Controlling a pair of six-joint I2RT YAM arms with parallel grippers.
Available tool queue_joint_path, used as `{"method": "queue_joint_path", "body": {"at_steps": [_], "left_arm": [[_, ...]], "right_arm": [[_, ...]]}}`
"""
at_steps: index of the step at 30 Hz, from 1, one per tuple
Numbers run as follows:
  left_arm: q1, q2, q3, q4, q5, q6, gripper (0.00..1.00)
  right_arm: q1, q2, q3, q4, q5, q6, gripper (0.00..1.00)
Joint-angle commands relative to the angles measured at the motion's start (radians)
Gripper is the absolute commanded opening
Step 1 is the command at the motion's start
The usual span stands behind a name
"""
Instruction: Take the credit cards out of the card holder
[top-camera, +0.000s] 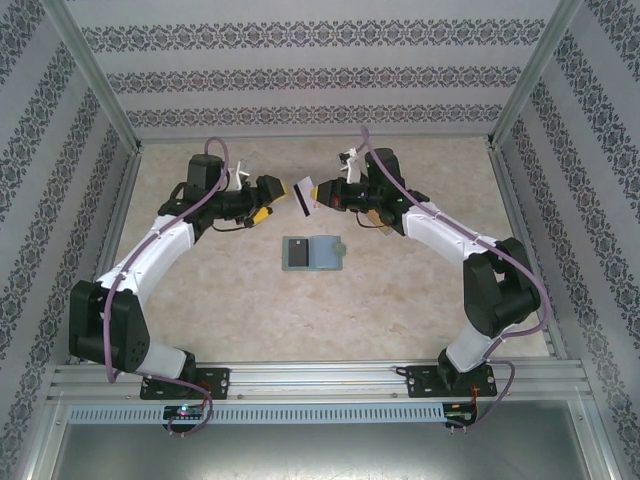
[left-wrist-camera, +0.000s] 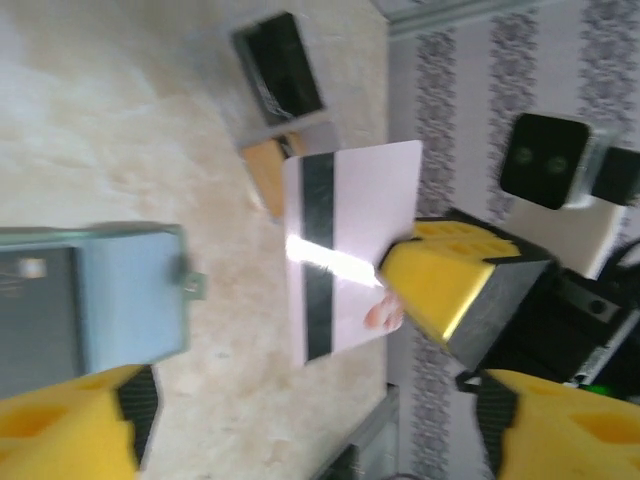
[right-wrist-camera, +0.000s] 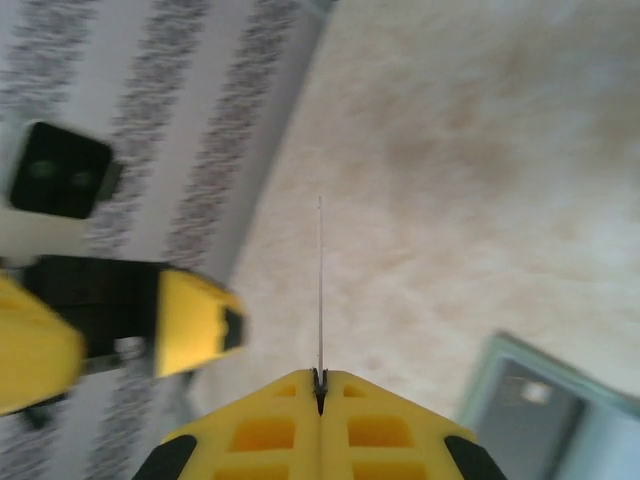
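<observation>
OK, right tool is clamped shut on a pale credit card with a black stripe. The card sticks straight out past its tips, up in the air. Left tool is spread wide with nothing in it, facing the card. Card holder lies open on the surface, below both tools, toward the bases, midway between arms. My guess: right arm sets the card down in the clear tray with the other cards.
</observation>
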Motion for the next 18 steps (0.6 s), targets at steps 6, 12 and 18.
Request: {"method": "queue_joint_path", "body": {"at_steps": [6,12,18], "left_arm": [[0.064,-0.084,0.023,-0.310,-0.202,0.264,1.00],[0.088,-0.118,0.043,-0.365,-0.299,0.333,0.99],[0.107,-0.134,0.032,-0.359,-0.361,0.341,0.99]], "right_arm": [[-0.058,-0.034,0.073,-0.350,0.417,-0.563,0.00],[-0.183,-0.076,0.051,-0.382,0.449,-0.721,0.00],[-0.254,-0.083,0.020,-0.395,0.381,-0.900,0.00]]}}
